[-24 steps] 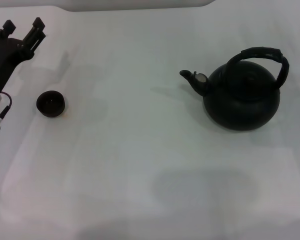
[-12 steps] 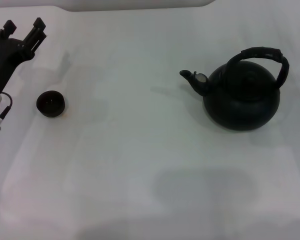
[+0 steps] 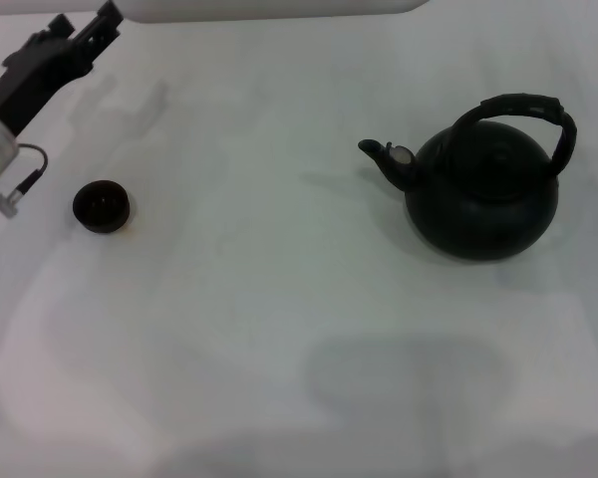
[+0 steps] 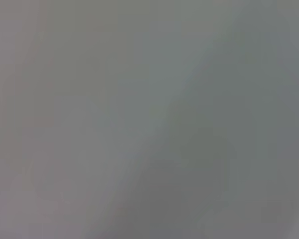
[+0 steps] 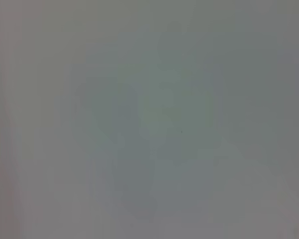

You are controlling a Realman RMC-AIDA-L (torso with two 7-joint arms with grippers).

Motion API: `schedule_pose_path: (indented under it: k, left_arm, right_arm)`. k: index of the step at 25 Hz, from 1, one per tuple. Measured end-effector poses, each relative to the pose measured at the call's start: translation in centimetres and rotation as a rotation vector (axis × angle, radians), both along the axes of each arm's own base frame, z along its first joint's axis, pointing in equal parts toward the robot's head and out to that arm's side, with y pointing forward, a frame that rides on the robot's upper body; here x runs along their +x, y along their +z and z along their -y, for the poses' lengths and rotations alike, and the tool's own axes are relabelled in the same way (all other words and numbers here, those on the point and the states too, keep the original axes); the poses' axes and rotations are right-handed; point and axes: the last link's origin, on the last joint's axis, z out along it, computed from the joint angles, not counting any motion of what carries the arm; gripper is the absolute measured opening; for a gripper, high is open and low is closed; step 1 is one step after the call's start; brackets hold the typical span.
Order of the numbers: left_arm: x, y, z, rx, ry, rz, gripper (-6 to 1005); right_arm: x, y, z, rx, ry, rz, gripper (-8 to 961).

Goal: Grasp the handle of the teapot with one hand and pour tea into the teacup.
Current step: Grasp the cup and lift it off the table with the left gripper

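Head view: teapot [image 3: 481, 194] upright on the white table [image 3: 279, 329], handle [image 3: 523, 108] arched above it, spout aimed at the teacup [image 3: 102, 206], well apart. Left gripper [image 3: 80, 30] beyond the teacup; finger spacing unreadable. Right gripper out of sight.

Wrist views: blank grey.

Risk, judged: a long carry lets the teapot swing and spill.

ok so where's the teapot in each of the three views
Head view: the teapot stands on the white table, right of centre, spout pointing toward the teacup far off at the left.
Left wrist view: not in it, only plain grey surface.
Right wrist view: not in it, only plain grey surface.
Shared landmark: none but the pale table surface itself.
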Motion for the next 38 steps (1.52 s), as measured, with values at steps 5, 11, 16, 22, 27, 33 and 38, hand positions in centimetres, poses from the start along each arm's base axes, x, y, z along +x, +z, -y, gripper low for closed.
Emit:
schedule_pose_path:
  k: [5, 11, 16, 22, 27, 33, 38]
  left_arm:
    - [-0.2, 1.8, -2.9, -0.131, 0.091, -0.028, 830]
    - [1.0, 3.6, -4.9, -0.250, 0.102, -0.101, 829]
    - [2.7, 4.6, -5.6, -0.347, 0.064, -0.178, 828]
    - [3.2, 5.0, -6.0, -0.413, 0.110, -0.268, 829]
    - [4.7, 5.8, -5.4, -0.491, 0.116, -0.398, 831]
    - [5.1, 5.5, -4.5, -0.577, 0.165, -0.515, 834]
    - [5.7, 5.1, -3.6, -0.663, 0.153, -0.574, 836]
  right_arm:
    - [0.0, 0.0, 0.0, 0.001, 0.002, 0.000, 849]
    - [0.1, 0.0, 0.0, -0.002, -0.006, 0.000, 848]
    - [0.2, 0.0, 0.1, -0.001, -0.010, 0.000, 847]
    - [0.3, 0.0, 0.0, -0.002, -0.016, 0.000, 846]
    - [0.3, 0.0, 0.0, -0.005, -0.020, 0.001, 845]
    - [0.5, -0.1, 0.0, -0.012, -0.032, 0.001, 844]
    - [0.5, -0.2, 0.0, -0.015, -0.032, 0.001, 843]
